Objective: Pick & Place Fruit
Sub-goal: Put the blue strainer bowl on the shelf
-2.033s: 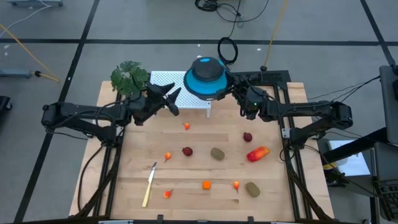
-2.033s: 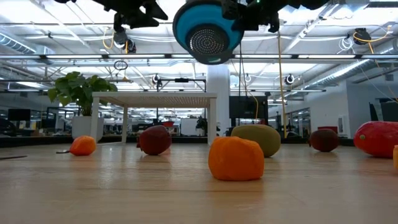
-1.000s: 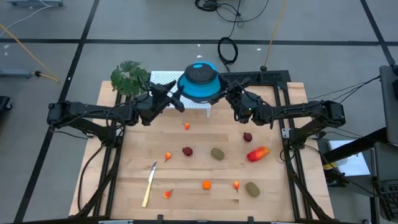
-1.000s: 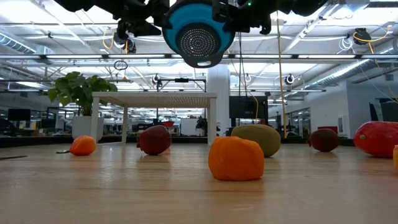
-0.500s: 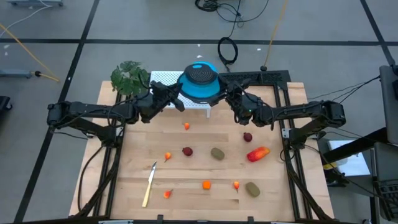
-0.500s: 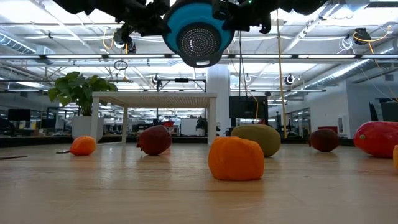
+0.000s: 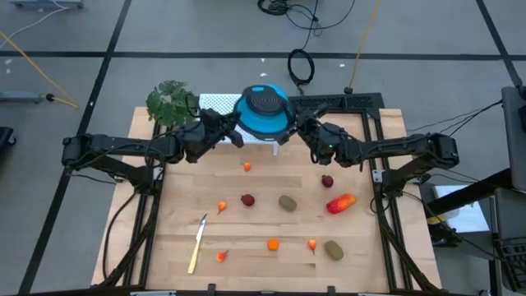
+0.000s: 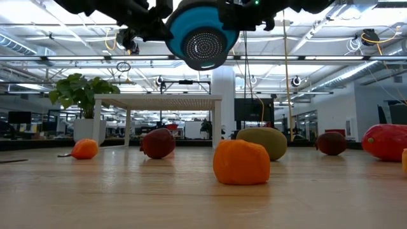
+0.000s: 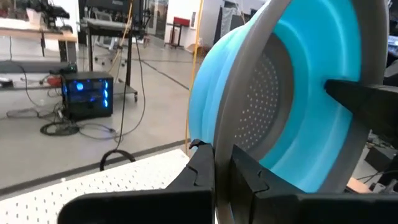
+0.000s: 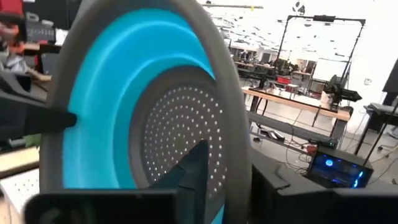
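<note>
- The high view is evenly lit from above; the wooden tabletop (image 7: 263, 222) shows only faint, soft shadows under the arms.
- In the low view, bright ceiling lights glare behind the scene; the nearest strip of tabletop is blurred.
- In the right wrist view, the windows are blown out white, and the blue colander (image 10: 143, 106) close to the lens is soft.

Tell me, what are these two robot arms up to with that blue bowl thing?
The left arm holds a blue colander in the air above the back of the wooden table. The left gripper is clamped on its grey rim, and the right gripper is at the opposite edge. The toy fruit lies scattered on the table, none picked up yet.
</note>
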### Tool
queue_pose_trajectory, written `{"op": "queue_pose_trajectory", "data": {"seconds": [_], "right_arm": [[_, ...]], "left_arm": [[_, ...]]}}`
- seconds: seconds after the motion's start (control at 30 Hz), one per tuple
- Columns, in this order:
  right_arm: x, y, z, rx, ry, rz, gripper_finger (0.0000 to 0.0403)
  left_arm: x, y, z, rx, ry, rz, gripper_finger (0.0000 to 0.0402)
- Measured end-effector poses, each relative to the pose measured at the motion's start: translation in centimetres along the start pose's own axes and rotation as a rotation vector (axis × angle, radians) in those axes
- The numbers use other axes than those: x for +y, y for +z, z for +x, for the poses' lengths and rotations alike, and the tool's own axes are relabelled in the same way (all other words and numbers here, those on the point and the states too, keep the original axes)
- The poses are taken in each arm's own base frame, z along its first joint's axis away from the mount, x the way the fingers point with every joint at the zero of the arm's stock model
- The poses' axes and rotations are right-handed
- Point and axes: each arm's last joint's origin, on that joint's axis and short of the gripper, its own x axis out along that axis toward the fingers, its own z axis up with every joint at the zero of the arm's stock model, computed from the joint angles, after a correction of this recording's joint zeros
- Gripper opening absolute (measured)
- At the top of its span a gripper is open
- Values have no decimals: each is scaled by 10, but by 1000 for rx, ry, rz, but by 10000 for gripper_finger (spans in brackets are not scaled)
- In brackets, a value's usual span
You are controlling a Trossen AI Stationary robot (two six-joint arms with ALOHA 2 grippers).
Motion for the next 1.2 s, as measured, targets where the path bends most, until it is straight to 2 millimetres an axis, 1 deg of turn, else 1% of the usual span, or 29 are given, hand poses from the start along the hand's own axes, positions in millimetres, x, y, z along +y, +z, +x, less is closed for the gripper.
{"op": "queue_pose_trajectory", "data": {"seconds": [0.13, 0.3, 0.43, 0.57, 0.67, 0.73, 0.8, 0.87, 1.0, 1.1, 1.13, 1.2], "right_arm": [[-6, 9, -4, -26, 5, 23, 134], [-12, 13, -7, -13, -13, 14, 188], [-16, 14, -9, 11, -16, -10, 214], [-22, 16, -13, 34, 0, -29, 219], [-30, 17, -18, 27, 45, -10, 204], [-36, 18, -21, 11, 81, 33, 186], [-39, 13, -25, 20, 123, 68, 162], [-43, 5, -31, 34, 167, 90, 132], [-55, -3, -45, 26, 191, 136, 66], [-61, -12, -55, 35, 252, 153, 15], [-63, -15, -58, 31, 279, 162, 8], [-67, -17, -65, 12, 324, 191, 9]], "left_arm": [[2, -3, 1, 30, -7, -8, 5], [11, 3, -1, 43, 8, -61, 5], [19, 10, -5, 69, -21, -94, 5], [28, 17, -9, 136, -37, -149, 5], [35, 22, -10, 241, 40, -126, 5], [35, 35, -11, 276, 55, -112, 5], [35, 43, -13, 326, 56, -93, 5], [36, 49, -12, 353, 57, -84, 5], [38, 63, -14, 377, 44, -86, 5], [44, 64, -15, 433, 46, -82, 5], [45, 65, -14, 444, 42, -89, 5], [48, 70, -13, 454, 17, -108, 5]]}}
